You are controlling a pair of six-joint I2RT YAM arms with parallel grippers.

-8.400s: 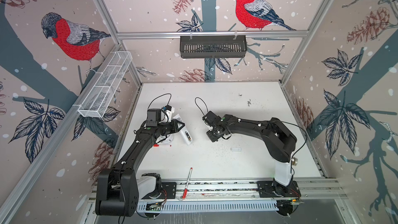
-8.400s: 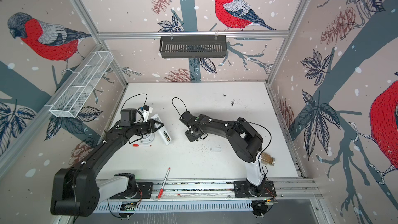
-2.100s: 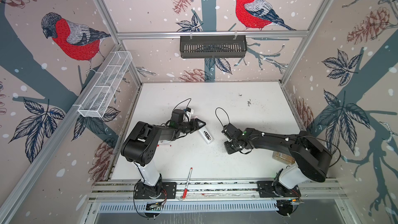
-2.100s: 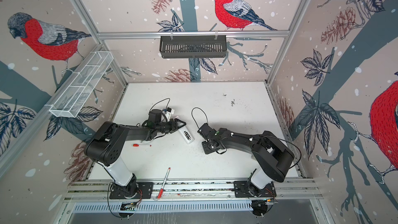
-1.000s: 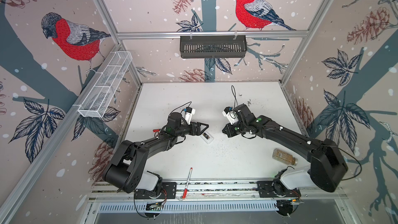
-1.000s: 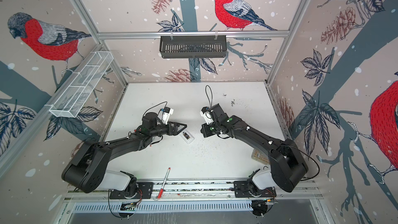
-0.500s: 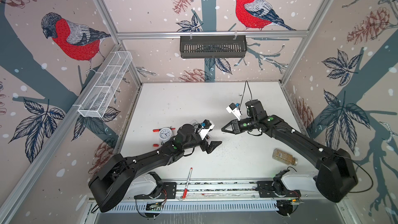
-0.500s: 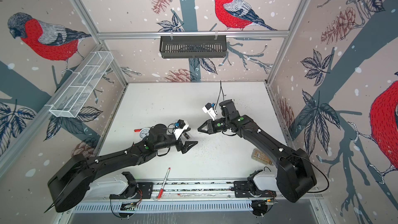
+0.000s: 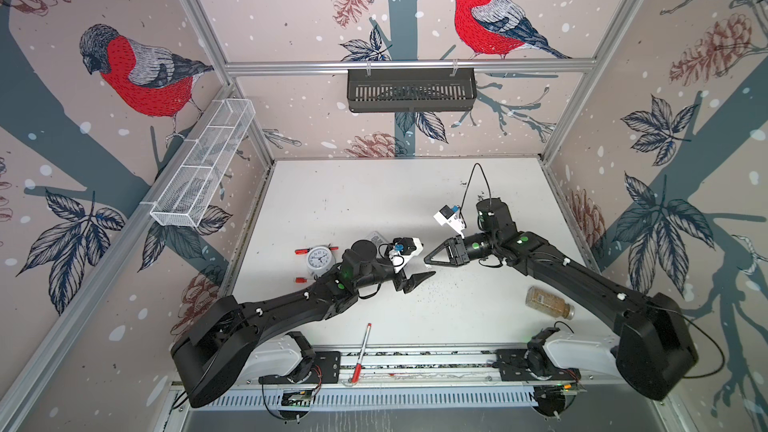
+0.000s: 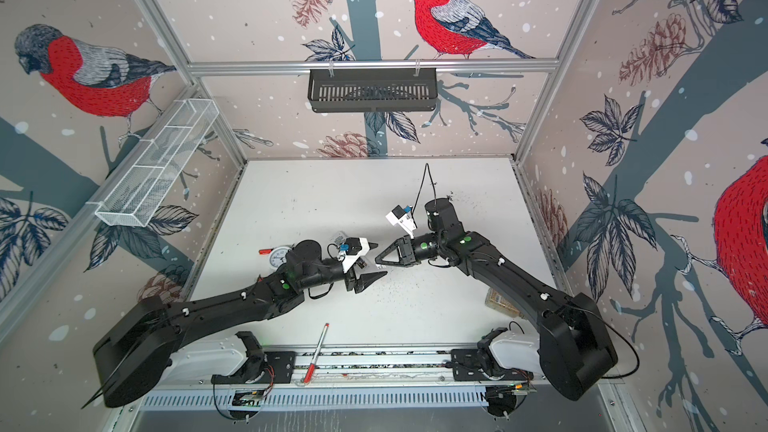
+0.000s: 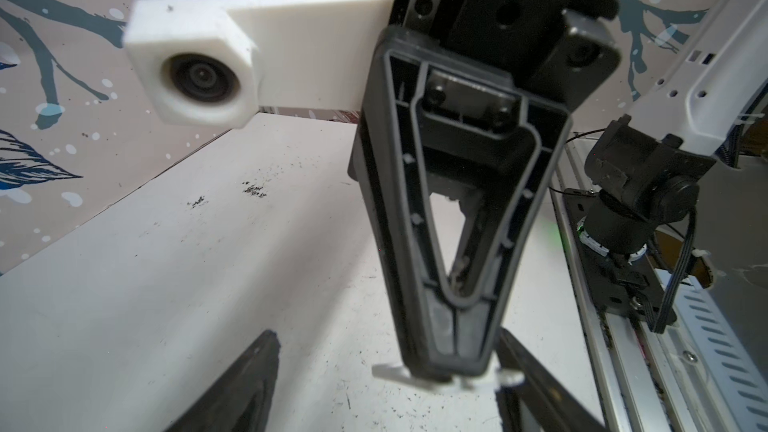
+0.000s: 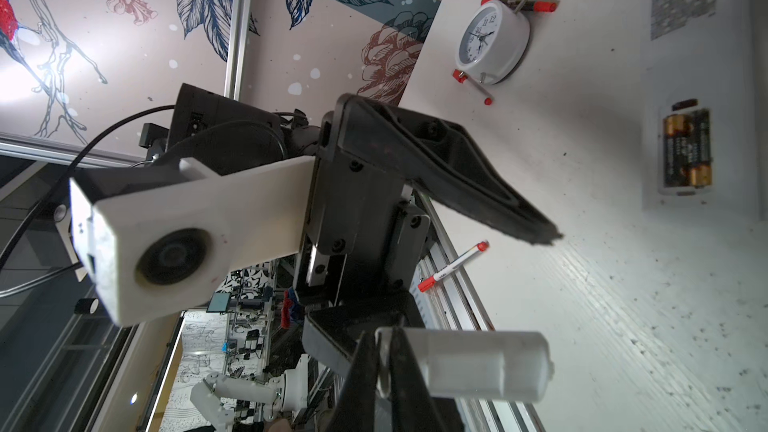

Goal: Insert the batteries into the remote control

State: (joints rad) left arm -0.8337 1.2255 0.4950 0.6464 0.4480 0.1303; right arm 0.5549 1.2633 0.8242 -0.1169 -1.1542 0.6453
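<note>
Nose to nose above the middle of the table (image 9: 353, 201), well clear of the surface. Pinching a white cover (image 12: 469, 363) by one end with the right gripper (image 12: 382, 361), clamped tight on the thin edge, nothing slack about it. Facing it head-on with the left gripper (image 10: 381, 259), spread wide, one finger (image 12: 478, 184) to either side of the cover. Close on one side, well apart on the other, and impossible to tell whether touching yet. Same story from the left wrist: poking out white at both sides of the right gripper's tip, framed between the two spread fingers. Down on the table beside the left arm, lying flat with its plain back up: the remote (image 12: 702, 76), compartment open. Mostly hidden behind that arm in both top views. Tucked side by side in that compartment: both batteries (image 12: 685, 151), gold ends showing. Resting near the remote, toward the left wall: a white clock (image 9: 320, 259). Lying across the front rail: a pen (image 9: 360, 353). Lying on its side close by the right arm: a brown jar (image 9: 548, 303).
</note>
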